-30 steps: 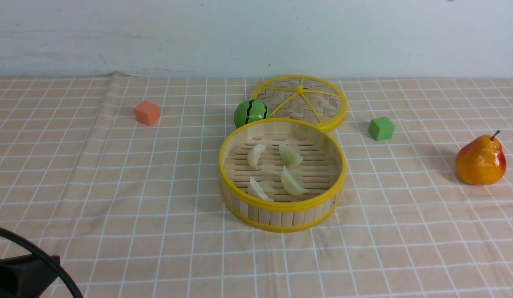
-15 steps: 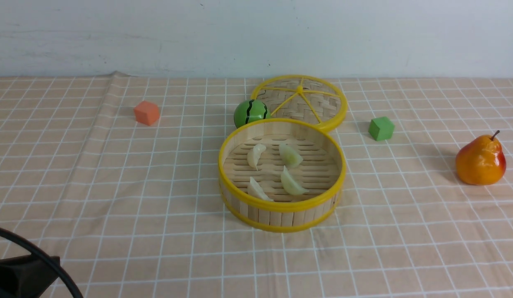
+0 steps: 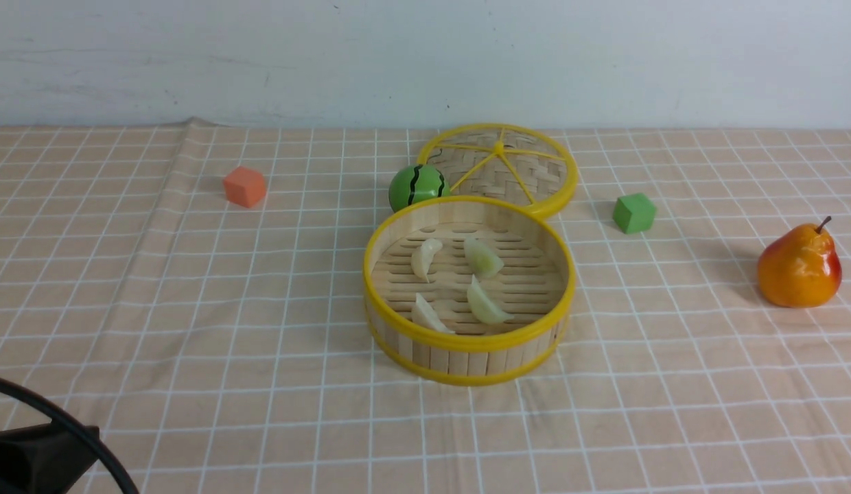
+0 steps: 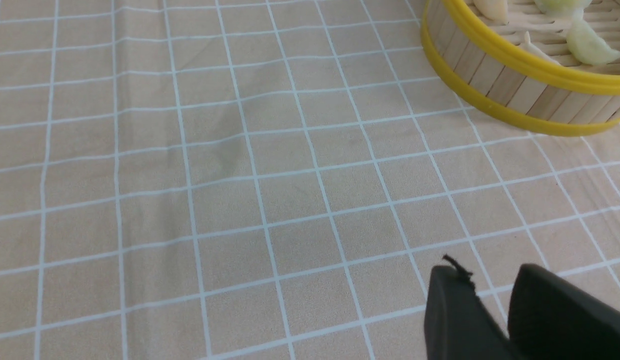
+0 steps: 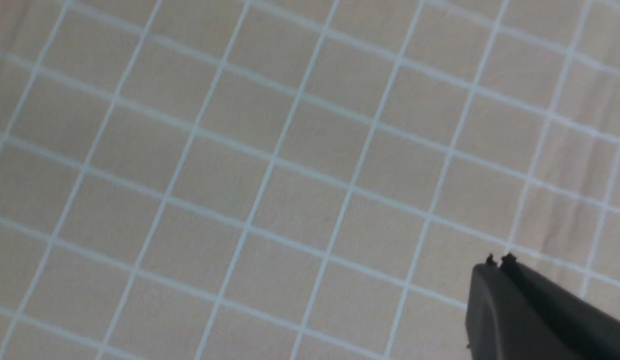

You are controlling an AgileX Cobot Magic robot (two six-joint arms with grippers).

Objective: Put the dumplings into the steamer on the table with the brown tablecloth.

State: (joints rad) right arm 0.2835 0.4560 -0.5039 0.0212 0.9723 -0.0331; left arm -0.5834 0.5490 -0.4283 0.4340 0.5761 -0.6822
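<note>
The surface (image 3: 192,309) wears a brown cloth (image 3: 110,274) with white grid lines. The steamer (image 3: 469,343) stands upright near its middle, with all four dumplings (image 3: 486,302) lying on its slatted floor, apart from one another. Behind it a woven lid (image 3: 528,171) lies flat, a green ball (image 3: 417,186) beside the lid; a pear (image 3: 799,267) sits far right, a green cube (image 3: 633,213) and an orange cube (image 3: 245,186) to either side.

The left tool (image 4: 490,295) hangs low over bare cloth, well apart from the steamer, whose wall shows at the far corner of the left wrist view; its fingers (image 4: 452,310) are slightly spread with nothing between them. The right tool (image 5: 499,261) hovers over empty cloth, tips pressed together, holding nothing. In the front view only a dark part of the left arm (image 3: 34,446) shows at the near left corner
</note>
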